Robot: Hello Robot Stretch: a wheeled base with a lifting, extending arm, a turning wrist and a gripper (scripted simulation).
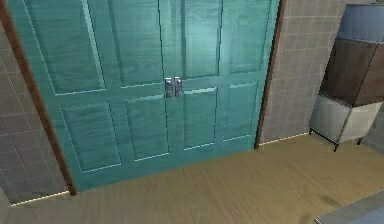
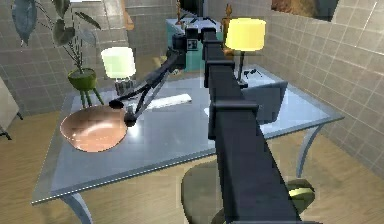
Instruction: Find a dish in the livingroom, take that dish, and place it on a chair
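The arm is stretched across the glass tabletop so that the end effector is set at the copper dish on it, probably for taking it, but whether anything is held cannot be told.

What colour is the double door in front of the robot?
Teal, with silver handles. The double door shows best in the forward view.

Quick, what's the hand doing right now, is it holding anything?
Hand: cannot be told whether it holds anything; a copper dish shows right at its far end, with the glass table behind it.
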